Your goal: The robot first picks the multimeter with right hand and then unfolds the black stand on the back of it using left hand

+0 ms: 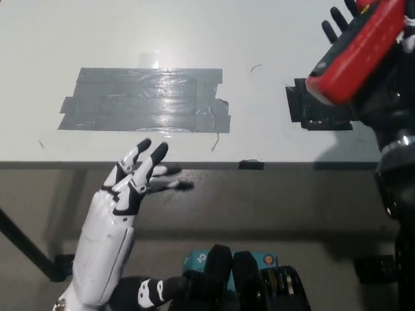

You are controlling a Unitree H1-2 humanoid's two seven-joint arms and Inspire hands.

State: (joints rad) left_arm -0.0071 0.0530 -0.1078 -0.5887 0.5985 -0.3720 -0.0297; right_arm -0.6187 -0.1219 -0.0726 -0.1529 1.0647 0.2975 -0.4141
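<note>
Fingers of the black right hand [353, 26] wrap the red multimeter [363, 48] at upper right. White left hand [133, 184], lower left, spreads empty. Meter looks hard, chunky; grip its sides.

Black right hand [363, 32] holds the red multimeter [360, 52] raised at upper right. White left hand [133, 181], fingers [152, 155] spread, hovers at the table [272, 39] edge below grey tape [146, 100].

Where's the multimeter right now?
In the head view's upper right, the red multimeter is held in the black right hand above the table, over black tape.
</note>
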